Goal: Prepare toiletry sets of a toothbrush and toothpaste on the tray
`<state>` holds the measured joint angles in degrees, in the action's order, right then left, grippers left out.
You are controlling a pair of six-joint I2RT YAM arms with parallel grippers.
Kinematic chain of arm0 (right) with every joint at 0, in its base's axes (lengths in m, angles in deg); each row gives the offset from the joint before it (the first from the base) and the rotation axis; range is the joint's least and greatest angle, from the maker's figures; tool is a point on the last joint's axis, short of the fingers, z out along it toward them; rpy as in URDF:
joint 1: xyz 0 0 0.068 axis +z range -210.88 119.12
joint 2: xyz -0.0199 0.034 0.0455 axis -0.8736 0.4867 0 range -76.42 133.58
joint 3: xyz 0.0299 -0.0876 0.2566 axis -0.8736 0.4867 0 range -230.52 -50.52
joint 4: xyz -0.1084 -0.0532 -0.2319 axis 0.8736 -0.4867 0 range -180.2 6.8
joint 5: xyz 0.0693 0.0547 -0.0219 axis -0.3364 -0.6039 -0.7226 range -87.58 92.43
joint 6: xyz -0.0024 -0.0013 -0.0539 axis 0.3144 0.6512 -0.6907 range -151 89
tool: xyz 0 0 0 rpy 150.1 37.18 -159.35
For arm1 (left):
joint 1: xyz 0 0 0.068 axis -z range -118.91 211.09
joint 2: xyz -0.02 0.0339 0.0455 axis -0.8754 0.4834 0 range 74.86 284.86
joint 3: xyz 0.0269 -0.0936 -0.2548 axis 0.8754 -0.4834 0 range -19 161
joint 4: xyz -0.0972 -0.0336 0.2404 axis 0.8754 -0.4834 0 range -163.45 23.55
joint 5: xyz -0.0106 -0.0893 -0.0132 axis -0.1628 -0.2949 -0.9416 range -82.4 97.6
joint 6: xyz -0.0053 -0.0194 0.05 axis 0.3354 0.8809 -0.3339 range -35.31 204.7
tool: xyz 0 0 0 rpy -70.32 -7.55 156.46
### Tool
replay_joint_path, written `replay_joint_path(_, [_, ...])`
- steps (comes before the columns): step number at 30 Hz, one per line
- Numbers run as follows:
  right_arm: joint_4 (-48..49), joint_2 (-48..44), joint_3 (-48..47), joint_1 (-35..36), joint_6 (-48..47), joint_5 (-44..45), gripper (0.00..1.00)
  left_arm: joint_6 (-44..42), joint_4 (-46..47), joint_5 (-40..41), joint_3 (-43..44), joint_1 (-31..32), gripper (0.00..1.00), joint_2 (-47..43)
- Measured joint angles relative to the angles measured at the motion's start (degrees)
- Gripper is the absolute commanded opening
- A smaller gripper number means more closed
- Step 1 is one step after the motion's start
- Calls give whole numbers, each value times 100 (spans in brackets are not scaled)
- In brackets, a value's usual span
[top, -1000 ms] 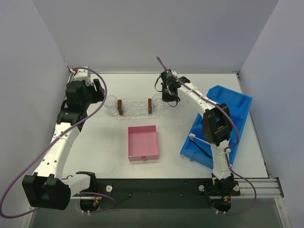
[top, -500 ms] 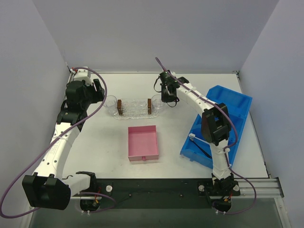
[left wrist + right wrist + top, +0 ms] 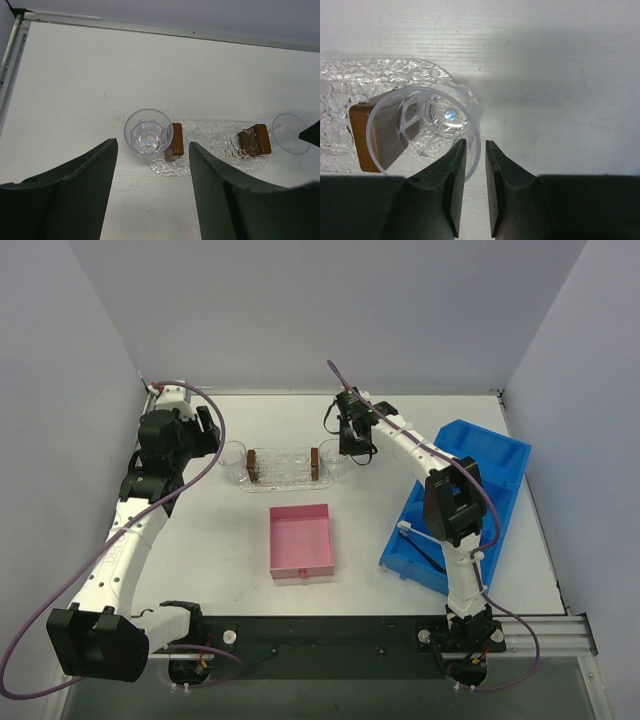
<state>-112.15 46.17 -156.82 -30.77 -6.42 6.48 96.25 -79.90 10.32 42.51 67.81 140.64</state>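
The clear bumpy tray (image 3: 285, 468) with two brown blocks lies at the back middle of the table. It also shows in the left wrist view (image 3: 215, 145) and the right wrist view (image 3: 350, 80). A clear cup (image 3: 233, 454) stands at its left end (image 3: 148, 134). Another clear cup (image 3: 331, 452) stands at its right end (image 3: 427, 125). My right gripper (image 3: 350, 443) straddles this cup's rim, one finger inside and one outside, opening slightly. My left gripper (image 3: 205, 440) is open and empty, left of the tray (image 3: 152, 150). No toothbrush or toothpaste is in view.
A square pink box (image 3: 300, 540) sits in front of the tray. A big blue bin (image 3: 470, 490) stands at the right, behind the right arm. Grey walls close in the table on both sides.
My right gripper has opened very slightly at the right cup. The left arm has not moved.
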Motion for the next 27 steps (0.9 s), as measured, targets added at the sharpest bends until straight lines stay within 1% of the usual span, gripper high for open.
replay_joint_path(5, [-4, 0, -33, 0, 2, 0, 25, 0, 0, 0, 0, 0, 69, 0])
replay_joint_path(9, [-7, 0, -72, 0, 2, 0, 27, 0, 0, 0, 0, 0, 69, 0])
replay_joint_path(11, [-4, 0, -76, 0, 2, 0, 32, 0, 0, 0, 0, 0, 69, 0])
replay_joint_path(13, [-4, 0, -76, 0, 9, 2, 40, 0, 0, 0, 0, 0, 69, 0])
replay_joint_path(18, [-4, 0, -81, 7, 24, 7, 54, 0, 0, 0, 0, 0, 69, 0])
replay_joint_path(21, [-7, 0, -96, 24, 24, 11, 58, 0, 0, 0, 0, 0, 69, 0])
replay_joint_path(27, [-7, -2, -101, 81, 2, 11, 60, 0, 0, 0, 0, 0, 69, 0])
